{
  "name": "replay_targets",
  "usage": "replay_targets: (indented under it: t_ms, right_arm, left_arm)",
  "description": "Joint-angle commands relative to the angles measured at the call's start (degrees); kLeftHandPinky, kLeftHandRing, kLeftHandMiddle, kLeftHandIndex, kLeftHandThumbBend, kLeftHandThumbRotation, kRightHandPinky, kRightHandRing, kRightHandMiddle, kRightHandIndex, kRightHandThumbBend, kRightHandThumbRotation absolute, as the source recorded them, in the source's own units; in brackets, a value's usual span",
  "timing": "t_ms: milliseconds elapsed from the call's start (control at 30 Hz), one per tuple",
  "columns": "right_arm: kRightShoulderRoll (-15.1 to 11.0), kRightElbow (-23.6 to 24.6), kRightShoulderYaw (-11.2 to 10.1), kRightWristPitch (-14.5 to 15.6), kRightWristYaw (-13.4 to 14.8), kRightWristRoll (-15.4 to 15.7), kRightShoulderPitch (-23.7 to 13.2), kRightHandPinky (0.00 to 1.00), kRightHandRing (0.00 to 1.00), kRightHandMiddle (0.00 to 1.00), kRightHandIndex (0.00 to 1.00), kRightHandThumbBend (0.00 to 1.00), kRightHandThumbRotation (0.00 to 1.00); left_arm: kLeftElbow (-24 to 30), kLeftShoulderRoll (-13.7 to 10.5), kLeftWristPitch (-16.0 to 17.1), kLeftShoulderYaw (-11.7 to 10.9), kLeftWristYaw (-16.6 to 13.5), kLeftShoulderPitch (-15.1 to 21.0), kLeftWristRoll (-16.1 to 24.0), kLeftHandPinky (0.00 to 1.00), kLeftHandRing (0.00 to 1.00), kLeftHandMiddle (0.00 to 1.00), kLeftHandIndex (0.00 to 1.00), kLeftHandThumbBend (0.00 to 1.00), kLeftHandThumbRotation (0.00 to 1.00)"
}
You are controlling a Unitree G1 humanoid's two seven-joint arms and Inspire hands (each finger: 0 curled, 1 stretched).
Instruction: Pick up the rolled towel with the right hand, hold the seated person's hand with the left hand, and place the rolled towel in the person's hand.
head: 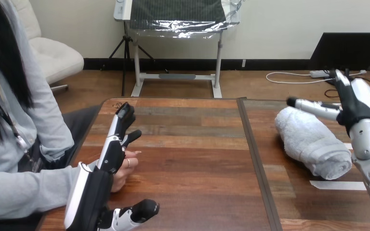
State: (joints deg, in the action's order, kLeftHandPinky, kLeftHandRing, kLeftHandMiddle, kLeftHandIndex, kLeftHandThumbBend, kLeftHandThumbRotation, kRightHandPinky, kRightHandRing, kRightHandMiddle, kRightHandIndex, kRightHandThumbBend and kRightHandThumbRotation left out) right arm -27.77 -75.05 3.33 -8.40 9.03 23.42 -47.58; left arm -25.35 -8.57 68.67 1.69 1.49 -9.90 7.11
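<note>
The rolled towel point(313, 142) lies at the right of the table point(197, 159), untouched, with our right hand point(350, 103) spread open just over its far end, probably to grasp it, while our straight-fingered left hand point(107, 161) stands beside the person's hand point(125, 168), not clasping it.

On the table point(192, 159), rolled towel point(313, 142) lies right (person's hand point(125, 173) left).

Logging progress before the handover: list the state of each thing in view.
rolled towel: rolled, lying on the table, not gripped.
person's hand: resting on the table, empty.
right hand: open, by the rolled towel's far end.
left hand: open, beside the person's hand.
</note>
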Motion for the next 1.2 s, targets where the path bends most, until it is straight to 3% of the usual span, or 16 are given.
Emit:
replay_targets:
  t_ms: [0, 733, 1167]
  right_arm:
    - [-0.87, -1.53, 1.19, 3.05, -1.01, 0.68, -7.69, 0.88, 1.0, 1.0, 0.99, 1.0, 0.6]
    - [-0.01, -3.8, 4.63, 11.55, -5.35, 3.23, -5.41, 0.92, 1.0, 1.0, 1.0, 1.0, 0.61]
    - [0.8, -4.2, 5.55, 12.88, -5.95, 3.95, -2.6, 0.88, 0.99, 1.0, 1.0, 1.0, 0.61]
  left_arm:
    - [1.58, 0.48, 0.83, 0.67, 0.35, 2.2, -1.46, 0.89, 0.97, 0.99, 1.0, 1.0, 0.83]
    - [2.31, 0.42, 2.46, -0.18, 0.45, 0.44, -0.95, 0.86, 0.96, 0.98, 1.0, 1.0, 0.81]
    - [2.87, -0.06, 4.2, 0.71, 1.15, -0.59, -2.47, 0.85, 0.97, 0.99, 1.0, 1.0, 0.77]
